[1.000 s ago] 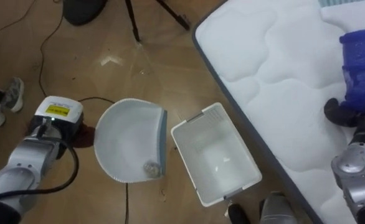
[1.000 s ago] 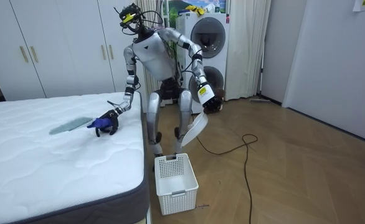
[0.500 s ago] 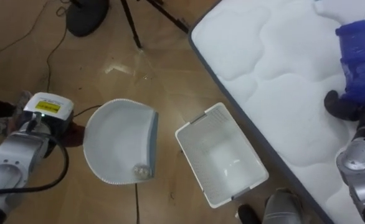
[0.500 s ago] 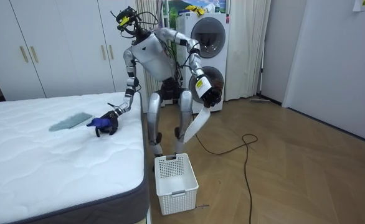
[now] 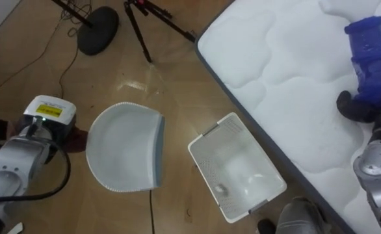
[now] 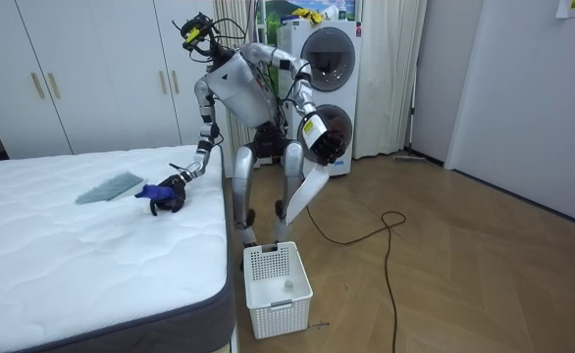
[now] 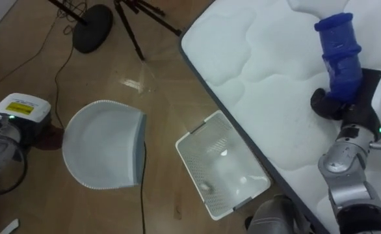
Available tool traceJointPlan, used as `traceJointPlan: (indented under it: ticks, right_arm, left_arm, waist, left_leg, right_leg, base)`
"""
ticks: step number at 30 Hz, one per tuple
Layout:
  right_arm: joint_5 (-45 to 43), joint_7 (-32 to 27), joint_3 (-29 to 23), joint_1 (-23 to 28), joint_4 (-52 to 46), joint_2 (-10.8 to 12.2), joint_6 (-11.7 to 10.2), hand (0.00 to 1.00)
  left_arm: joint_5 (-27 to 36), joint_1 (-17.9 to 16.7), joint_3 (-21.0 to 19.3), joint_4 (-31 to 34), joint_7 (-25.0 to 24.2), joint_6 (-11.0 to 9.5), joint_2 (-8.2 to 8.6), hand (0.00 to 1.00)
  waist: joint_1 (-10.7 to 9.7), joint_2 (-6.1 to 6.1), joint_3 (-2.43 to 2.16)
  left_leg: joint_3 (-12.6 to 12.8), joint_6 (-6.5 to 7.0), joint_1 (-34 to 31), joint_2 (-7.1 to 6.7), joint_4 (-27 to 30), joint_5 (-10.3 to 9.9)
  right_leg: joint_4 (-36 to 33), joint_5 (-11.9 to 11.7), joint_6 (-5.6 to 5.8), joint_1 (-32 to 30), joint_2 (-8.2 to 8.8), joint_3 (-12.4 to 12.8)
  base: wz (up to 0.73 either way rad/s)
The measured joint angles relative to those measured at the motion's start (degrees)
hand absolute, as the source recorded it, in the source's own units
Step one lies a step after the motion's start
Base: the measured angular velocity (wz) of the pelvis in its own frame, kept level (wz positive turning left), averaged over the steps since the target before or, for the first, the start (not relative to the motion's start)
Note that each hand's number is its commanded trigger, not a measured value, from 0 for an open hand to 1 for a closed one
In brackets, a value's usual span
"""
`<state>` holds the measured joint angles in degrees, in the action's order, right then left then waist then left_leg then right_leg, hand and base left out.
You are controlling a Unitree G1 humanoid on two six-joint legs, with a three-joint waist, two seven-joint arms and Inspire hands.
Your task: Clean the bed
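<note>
In the basket [image 5: 254, 153], a small wad [image 5: 221, 189]

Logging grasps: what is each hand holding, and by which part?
Left hand: white dustpan, by its handle. Right hand: blue ribbed tool, by its lower end.

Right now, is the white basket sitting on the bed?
No, the basket stands on the wooden floor beside the bed.

Peers steeply down from the head through both eyes, close over white perforated plastic basket [image 5: 242, 159] and white quilted mattress [image 5: 275, 78]; watches from far across the room, sharing both.
</note>
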<state>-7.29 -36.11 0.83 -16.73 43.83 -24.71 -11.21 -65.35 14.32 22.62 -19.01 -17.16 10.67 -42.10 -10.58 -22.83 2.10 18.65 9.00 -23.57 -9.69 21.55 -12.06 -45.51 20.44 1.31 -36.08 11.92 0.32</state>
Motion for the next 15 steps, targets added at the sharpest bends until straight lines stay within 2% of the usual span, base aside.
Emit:
traceJointPlan:
  ticks: [4, 7, 9, 12, 15]
  right_arm:
    - [0.6, 0.5, -0.1, 0.1, 0.0, 0.0, -0.4, 0.0]
    - [0.7, 0.8, -0.1, 0.1, 0.0, 0.0, -0.5, 0.0]
    - [0.7, 1.8, -0.4, 0.1, -0.1, -0.3, -0.7, 0.0]
    - [0.7, 2.3, -0.4, 0.0, -0.2, -0.5, -0.8, 0.0]
    - [0.7, 2.6, -0.4, 0.0, -0.2, -0.8, -1.2, 0.0]
  left_arm:
    - [0.0, 0.0, 0.0, 0.1, 0.2, -0.4, -0.6, 1.0]
    - [0.0, 0.2, 0.0, 0.6, 0.2, -0.7, -2.26, 1.0]
    - [0.1, 0.2, 0.0, 1.2, 0.2, -0.9, -4.06, 1.0]
    - [0.1, 0.2, 0.0, 1.4, 0.2, -0.9, -5.59, 1.0]
    - [0.2, 0.1, 0.0, 1.4, 0.3, -0.9, -5.78, 1.0]
  waist:
    - [-0.2, -0.02, -0.02]
    - [-0.2, -0.09, -0.07]
    - [-0.2, -0.27, -0.08]
    - [-0.2, -0.59, -0.13]
    - [-0.2, -0.93, -0.08]
  left_leg:
    - [0.0, 0.0, 0.0, -0.03, 0.0, 0.0]
    - [0.0, 0.0, 0.0, -0.04, 0.0, 0.0]
    - [0.1, 0.0, 0.0, -0.04, 0.1, 0.0]
    - [0.3, 0.0, 0.2, -0.06, 0.2, 0.0]
    - [0.8, 0.01, 0.4, -0.06, 0.1, 0.0]
  right_leg:
    - [0.0, 0.0, 0.06, 0.0, -0.19, 0.5]
    - [-0.1, 0.0, 0.08, 0.0, -0.23, 0.7]
    - [-0.2, 0.0, 0.08, 0.0, -0.24, 0.8]
    - [-0.4, 0.0, 0.08, 0.0, -0.25, 1.0]
    - [-0.6, 0.1, 0.09, 0.0, -0.27, 1.3]
  base:
    - [0.0]
    - [0.0]
    - [0.0]
    - [-0.01]
    - [-0.03]
